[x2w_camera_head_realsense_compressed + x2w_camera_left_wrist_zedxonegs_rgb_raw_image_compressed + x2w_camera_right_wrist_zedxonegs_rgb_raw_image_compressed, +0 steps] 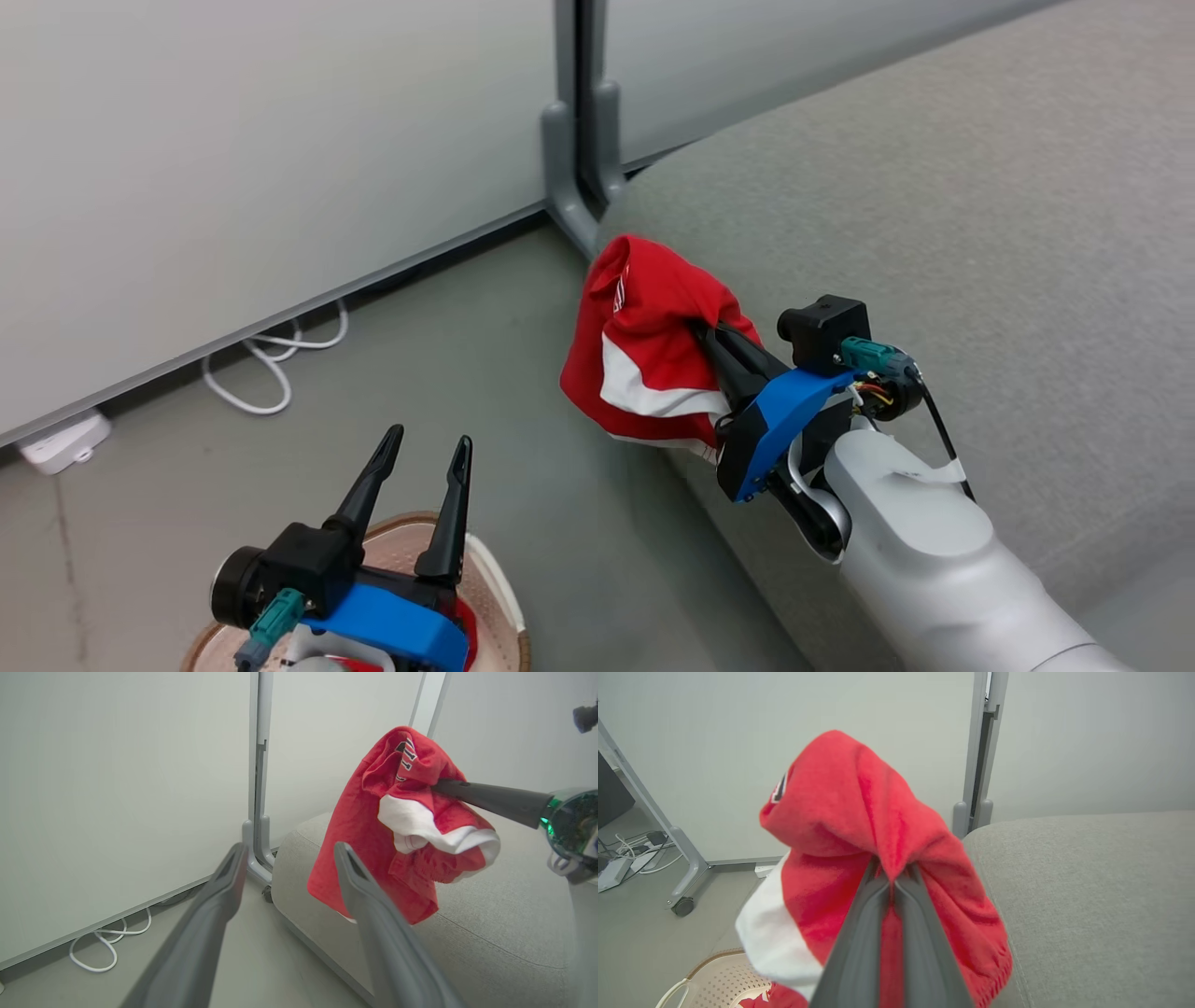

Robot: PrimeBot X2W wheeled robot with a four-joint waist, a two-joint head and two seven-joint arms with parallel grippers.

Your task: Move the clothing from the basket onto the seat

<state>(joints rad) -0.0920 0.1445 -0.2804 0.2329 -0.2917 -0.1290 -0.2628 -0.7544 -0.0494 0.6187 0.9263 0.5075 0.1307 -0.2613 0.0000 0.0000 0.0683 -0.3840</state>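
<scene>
Right claw (893, 876) pinches soft bunched red garment (644, 341), seemingly above rounded woven grey seat (934, 233); left claw (430, 437) gapes.

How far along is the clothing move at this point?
Done: nothing lies on the visible seat yet. In hand: the right claw is shut on the white-banded red garment, held up at the seat's edge. Remaining: lay it down, then fetch the second red garment, in the basket below the open left claw.

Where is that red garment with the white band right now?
Head view, centre: the red garment hangs pinched in the right gripper, at the left edge of the grey seat.
</scene>
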